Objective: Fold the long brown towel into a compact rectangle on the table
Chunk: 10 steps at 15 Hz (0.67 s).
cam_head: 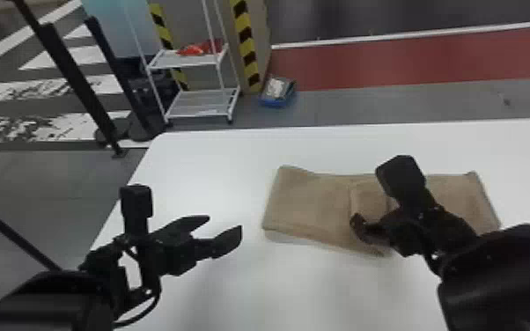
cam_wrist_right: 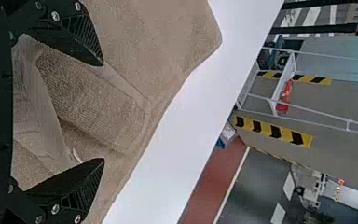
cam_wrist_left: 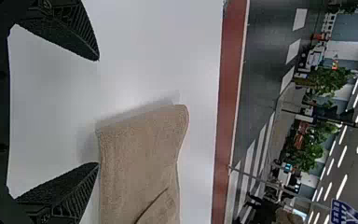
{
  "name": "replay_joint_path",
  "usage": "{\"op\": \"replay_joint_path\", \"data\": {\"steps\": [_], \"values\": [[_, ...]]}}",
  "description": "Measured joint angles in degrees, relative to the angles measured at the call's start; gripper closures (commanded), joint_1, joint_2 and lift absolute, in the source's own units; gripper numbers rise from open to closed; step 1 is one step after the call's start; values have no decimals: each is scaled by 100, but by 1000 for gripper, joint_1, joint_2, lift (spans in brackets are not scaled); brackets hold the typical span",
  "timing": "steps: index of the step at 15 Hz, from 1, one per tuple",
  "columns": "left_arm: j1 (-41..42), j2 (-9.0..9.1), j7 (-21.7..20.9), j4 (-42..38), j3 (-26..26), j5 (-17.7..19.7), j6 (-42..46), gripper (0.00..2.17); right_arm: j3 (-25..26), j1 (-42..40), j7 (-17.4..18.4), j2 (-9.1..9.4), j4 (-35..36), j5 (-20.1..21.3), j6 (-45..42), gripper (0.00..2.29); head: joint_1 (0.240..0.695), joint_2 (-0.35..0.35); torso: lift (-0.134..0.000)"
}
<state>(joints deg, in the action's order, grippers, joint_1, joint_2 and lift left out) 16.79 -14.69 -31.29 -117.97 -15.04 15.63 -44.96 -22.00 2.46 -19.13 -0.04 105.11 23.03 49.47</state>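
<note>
Head view puts the long brown towel (cam_head: 308, 202) in front of you, lying on the white counter (cam_head: 251, 290) as a wide band to the right of the middle. Its long side runs left to right, and a smaller folded section sits near the band's center, partly behind your right gripper (cam_head: 370, 225). The near edge slants, and along it at the left end you can see a second layer.

Your right gripper is above the towel, pointing inward. In the right wrist view, its fingers (cam_wrist_right: 77, 39) stand wide apart, with creased, overlapping layers of the towel visible between them and nothing clamped.

Your left gripper (cam_head: 225, 223) is over the counter, to the left of the towel and apart from it. The left wrist view shows you its fingers (cam_wrist_left: 58, 191) spread wide and clamped on nothing, with the towel's end just beyond them.

On the floor past the counter you have a white rack (cam_head: 204, 102) with a red item (cam_head: 196, 49) on its upper shelf, and a blue bin (cam_head: 273, 103) beside it.
</note>
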Motion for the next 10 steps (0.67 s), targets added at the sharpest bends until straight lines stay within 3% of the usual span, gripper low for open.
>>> {"op": "replay_joint_path", "data": {"steps": [5, 10], "values": [[10, -11, -7, -7, -16, 0, 0, 80, -35, 10, -84, 4, -96, -346, 96, 178, 695, 279, -123], [24, -1, -18, 2, -20, 1, 0, 80, -105, 238, -78, 4, -241, -326, 175, 478, 695, 278, -123]]}}
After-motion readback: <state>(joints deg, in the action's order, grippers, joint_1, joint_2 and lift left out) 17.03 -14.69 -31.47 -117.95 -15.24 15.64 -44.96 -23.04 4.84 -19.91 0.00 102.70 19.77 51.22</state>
